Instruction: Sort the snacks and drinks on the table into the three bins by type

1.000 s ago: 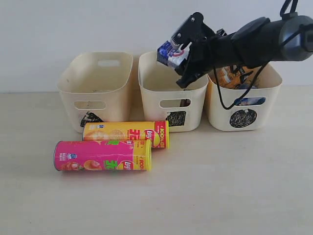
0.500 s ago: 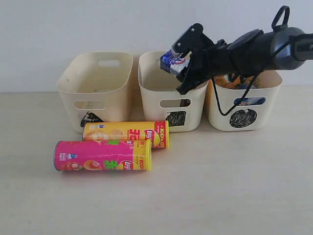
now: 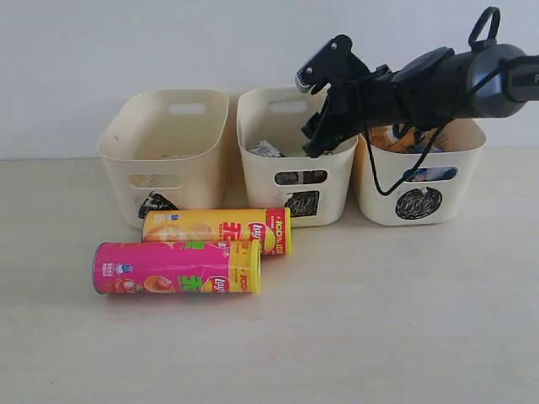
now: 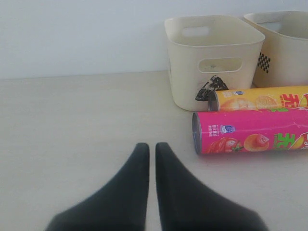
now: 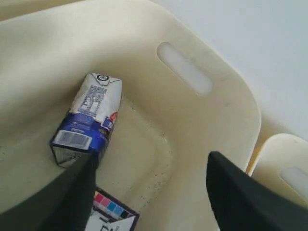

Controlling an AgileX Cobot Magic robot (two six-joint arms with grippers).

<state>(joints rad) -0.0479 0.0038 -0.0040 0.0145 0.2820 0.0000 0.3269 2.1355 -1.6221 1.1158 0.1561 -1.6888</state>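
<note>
My right gripper (image 3: pixel 313 108) hangs open over the middle bin (image 3: pixel 330 192), the one marked with a square. In the right wrist view the right gripper (image 5: pixel 151 159) is empty. Below it, the blue-and-white drink carton (image 5: pixel 89 122) lies on the floor of that bin (image 5: pixel 211 125), beside a black-and-white package. The yellow chip tube (image 3: pixel 217 230) and the pink chip tube (image 3: pixel 177 279) lie on the table (image 3: pixel 379 311) in front of the left bin (image 3: pixel 164 156). My left gripper (image 4: pixel 151 147) is shut and empty, well above the table, short of the pink tube (image 4: pixel 250 137).
The right bin (image 3: pixel 421 198), marked with a circle, holds an orange foil bag (image 3: pixel 389 133) and a blue one showing through its handle slot. The right arm's cable hangs in front of that bin. A white wall stands close behind the bins.
The right gripper held the blue-and-white carton above the middle bin. It has now opened, and the carton has dropped into the bin. The chip tubes have not moved.
</note>
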